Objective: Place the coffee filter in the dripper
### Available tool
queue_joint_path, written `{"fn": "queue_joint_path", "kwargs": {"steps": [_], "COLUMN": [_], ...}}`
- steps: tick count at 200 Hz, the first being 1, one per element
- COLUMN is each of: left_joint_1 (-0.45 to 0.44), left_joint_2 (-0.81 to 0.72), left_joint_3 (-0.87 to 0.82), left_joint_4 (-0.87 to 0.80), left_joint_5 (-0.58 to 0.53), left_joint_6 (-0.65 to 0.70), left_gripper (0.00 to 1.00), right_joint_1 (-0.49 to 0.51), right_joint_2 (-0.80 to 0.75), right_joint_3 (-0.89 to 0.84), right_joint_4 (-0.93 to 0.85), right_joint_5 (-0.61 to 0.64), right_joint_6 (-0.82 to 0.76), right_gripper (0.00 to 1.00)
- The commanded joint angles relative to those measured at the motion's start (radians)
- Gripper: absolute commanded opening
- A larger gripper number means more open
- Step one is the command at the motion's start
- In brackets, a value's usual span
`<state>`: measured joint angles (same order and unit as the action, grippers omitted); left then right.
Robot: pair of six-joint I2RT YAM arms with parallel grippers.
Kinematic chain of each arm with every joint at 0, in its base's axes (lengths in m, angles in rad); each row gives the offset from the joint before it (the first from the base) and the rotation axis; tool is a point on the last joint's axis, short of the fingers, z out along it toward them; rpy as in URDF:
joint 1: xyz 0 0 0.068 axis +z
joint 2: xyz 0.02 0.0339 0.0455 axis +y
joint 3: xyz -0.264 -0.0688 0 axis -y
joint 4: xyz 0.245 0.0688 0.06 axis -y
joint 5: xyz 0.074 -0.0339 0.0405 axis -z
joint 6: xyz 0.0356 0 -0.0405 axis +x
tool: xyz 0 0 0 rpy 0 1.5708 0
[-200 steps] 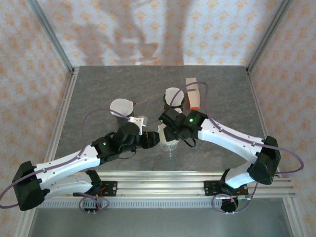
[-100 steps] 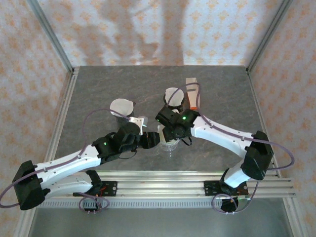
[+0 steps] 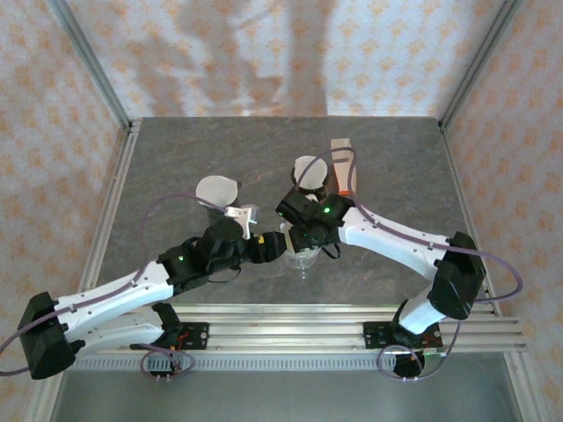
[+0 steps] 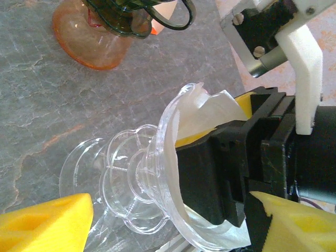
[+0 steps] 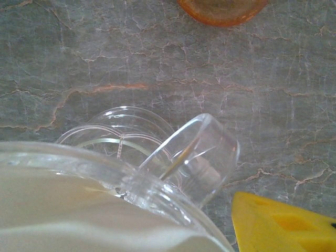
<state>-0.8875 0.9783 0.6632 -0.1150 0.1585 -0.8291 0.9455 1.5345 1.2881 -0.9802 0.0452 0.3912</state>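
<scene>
Left pincer [image 4: 168, 223] stands released, pads short of the dripper [image 4: 134, 178]; the right pincer [image 4: 220, 131], grip impossible to tell, has a finger inside it on the coffee filter [image 4: 210, 107]. Lifting out could drag the filter along or tip the unheld dripper.

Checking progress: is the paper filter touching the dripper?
Touching. The left wrist view shows the white filter lying inside the clear dripper, flat against its wall.
</scene>
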Motion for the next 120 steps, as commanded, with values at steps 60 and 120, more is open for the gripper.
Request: {"fn": "queue_joint_path", "kwargs": {"steps": [60, 120], "left_joint_1": [0.01, 0.01], "left_joint_2": [0.046, 0.052], "left_joint_3": [0.029, 0.015], "left_joint_4": [-0.017, 0.009], "left_joint_5": [-0.065, -0.049], "left_joint_6": [-0.001, -0.01], "left_gripper": [0.65, 0.65], "right_joint_1": [-0.005, -0.005], "right_joint_2": [0.008, 0.014], "right_joint_3": [-0.032, -0.041], "right_joint_4": [0.021, 0.021], "right_joint_5": [0.036, 0.045], "right_joint_6": [0.005, 0.002], "right_gripper": [0.62, 0.62]}}
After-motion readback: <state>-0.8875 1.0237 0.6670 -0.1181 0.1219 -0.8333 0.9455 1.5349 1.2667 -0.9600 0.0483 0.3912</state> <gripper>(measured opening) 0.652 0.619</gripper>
